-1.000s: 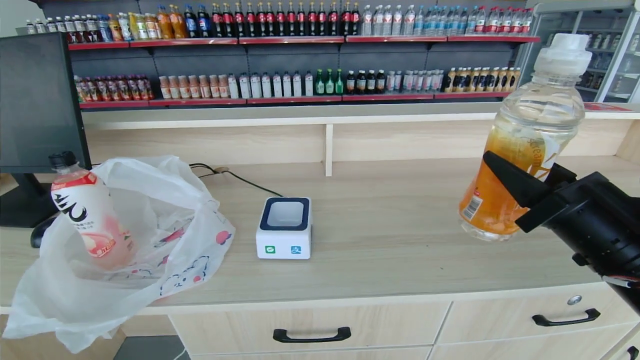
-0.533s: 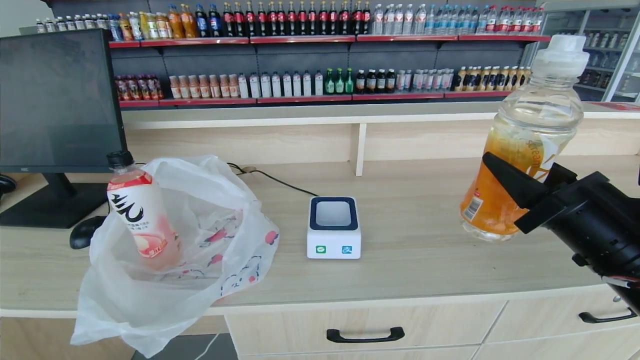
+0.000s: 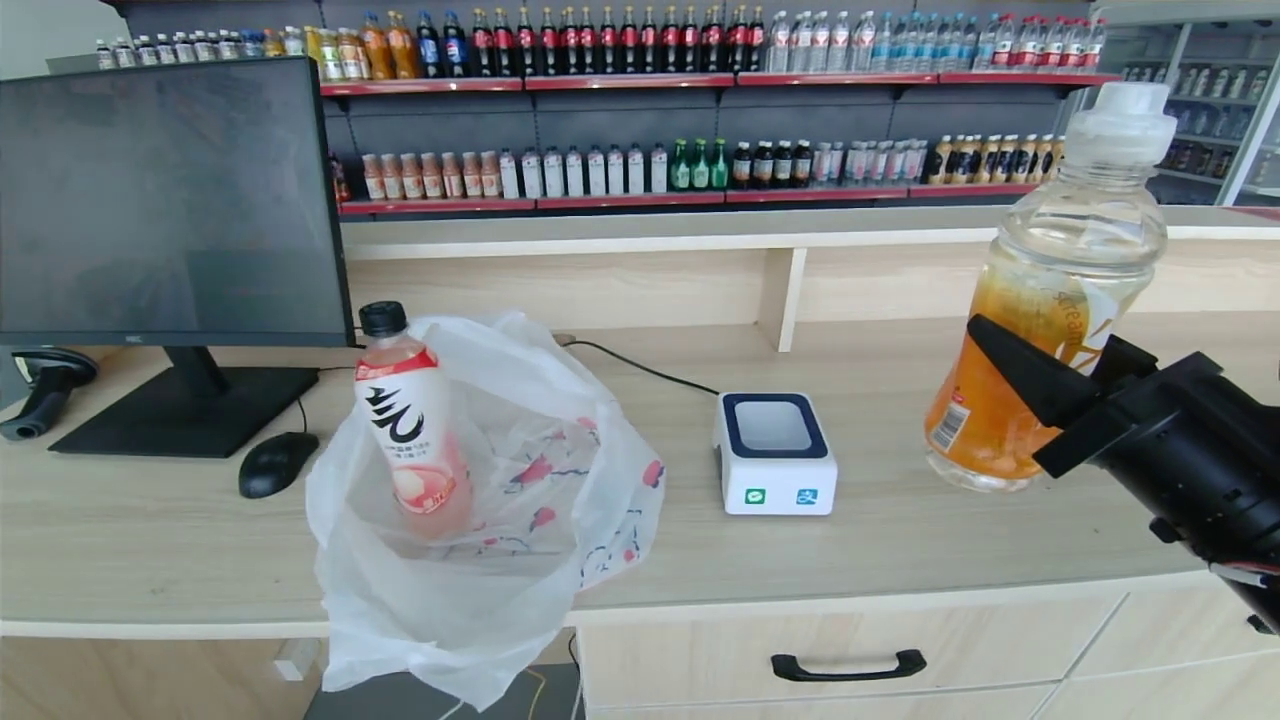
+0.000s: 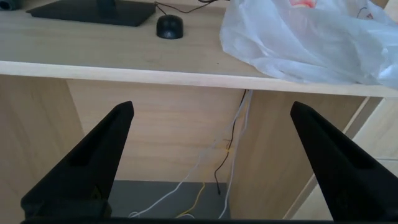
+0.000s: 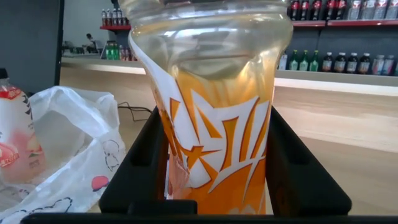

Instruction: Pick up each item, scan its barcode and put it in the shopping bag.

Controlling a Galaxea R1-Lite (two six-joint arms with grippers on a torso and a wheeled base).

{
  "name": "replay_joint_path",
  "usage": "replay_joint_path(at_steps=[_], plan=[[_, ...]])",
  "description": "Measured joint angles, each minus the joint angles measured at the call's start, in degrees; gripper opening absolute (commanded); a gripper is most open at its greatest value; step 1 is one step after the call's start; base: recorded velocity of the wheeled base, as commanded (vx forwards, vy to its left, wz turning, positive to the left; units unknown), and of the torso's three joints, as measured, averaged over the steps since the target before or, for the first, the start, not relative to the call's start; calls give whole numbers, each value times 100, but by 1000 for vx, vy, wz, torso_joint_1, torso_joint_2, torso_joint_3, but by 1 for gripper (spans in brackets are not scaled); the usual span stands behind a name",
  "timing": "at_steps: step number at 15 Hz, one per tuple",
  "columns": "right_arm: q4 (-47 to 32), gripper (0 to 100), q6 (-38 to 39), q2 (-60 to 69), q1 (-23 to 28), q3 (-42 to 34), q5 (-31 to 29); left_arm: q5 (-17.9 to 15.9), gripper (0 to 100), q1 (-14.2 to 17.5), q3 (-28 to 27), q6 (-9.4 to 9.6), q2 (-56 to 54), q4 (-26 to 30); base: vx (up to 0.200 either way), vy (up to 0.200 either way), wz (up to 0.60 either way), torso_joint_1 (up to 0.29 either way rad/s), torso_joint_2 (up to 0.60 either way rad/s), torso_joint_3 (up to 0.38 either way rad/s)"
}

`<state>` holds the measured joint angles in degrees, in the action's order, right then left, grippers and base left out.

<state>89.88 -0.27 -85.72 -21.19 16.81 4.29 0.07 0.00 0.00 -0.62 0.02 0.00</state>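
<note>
My right gripper (image 3: 1045, 395) is shut on an orange drink bottle (image 3: 1052, 300) with a white cap, held upright and slightly tilted above the right side of the counter; close up, the orange drink bottle (image 5: 214, 118) sits between the black fingers (image 5: 134, 171). The white scanner (image 3: 775, 453) stands on the counter to the bottle's left. Farther left, the white plastic shopping bag (image 3: 500, 530) lies open at the counter's front edge, with a pink drink bottle (image 3: 410, 425) upright inside. My left gripper (image 4: 214, 162) hangs open below the counter edge, nothing between its fingers, with the shopping bag (image 4: 311, 37) above it.
A black monitor (image 3: 170, 210) stands at the left, with a mouse (image 3: 275, 463) in front and a handheld scanner (image 3: 45, 385) at the far left. A cable (image 3: 640, 365) runs behind the bag. Shelves of bottles (image 3: 700, 100) line the back wall. Drawers (image 3: 850, 660) lie under the counter.
The whole head view has shifted: I moved sideways to the left, so bag, scanner and monitor slid rightward in the picture. The right gripper still holds the orange bottle in about the same place in view.
</note>
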Motion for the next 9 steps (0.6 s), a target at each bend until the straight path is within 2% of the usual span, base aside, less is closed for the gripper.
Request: replay_joint_path(at_steps=[6, 9], plan=[[2, 0, 9, 91, 2, -37, 0, -2, 100, 0, 0, 2, 0, 0, 0, 200, 0, 4, 2, 2], [6, 0, -5, 108, -2, -2, 5, -2, 100, -5, 0, 2, 0, -2, 0, 0, 0, 0, 0, 0]])
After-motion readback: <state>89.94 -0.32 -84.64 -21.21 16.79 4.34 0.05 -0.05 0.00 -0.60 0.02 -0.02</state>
